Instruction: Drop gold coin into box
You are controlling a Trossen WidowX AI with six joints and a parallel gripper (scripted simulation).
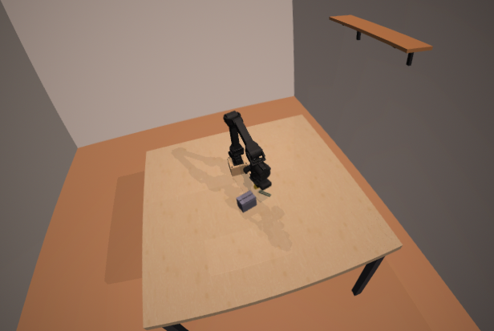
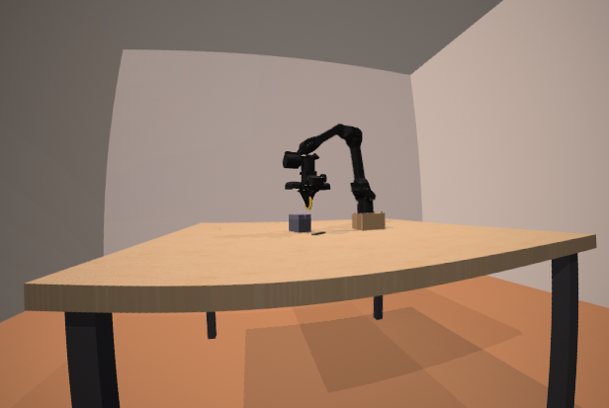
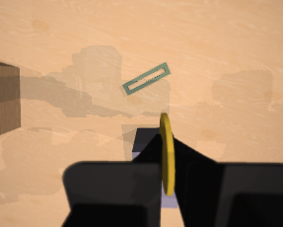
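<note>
My gripper (image 2: 307, 203) (image 3: 162, 138) is shut on the gold coin (image 2: 310, 204) (image 3: 168, 160) (image 1: 256, 187) and holds it on edge, pointing down, above the table. The coin shows nearly edge-on in the wrist view. The grey box (image 1: 246, 202) (image 2: 300, 223) (image 3: 147, 135) stands closed on the table, with the slot visible as a dark line on its lid in the top view. In the wrist view the coin and fingers hide most of the box. The dark-green holder (image 1: 265, 193) (image 2: 318, 233) (image 3: 126, 90) lies empty on the table beside the box.
The arm's wooden base block (image 1: 238, 168) (image 2: 368, 221) (image 3: 5, 101) stands on the table (image 1: 180, 241) (image 2: 247, 263) behind the box and holder. A shelf (image 1: 381, 32) is on the wall, far from the arm.
</note>
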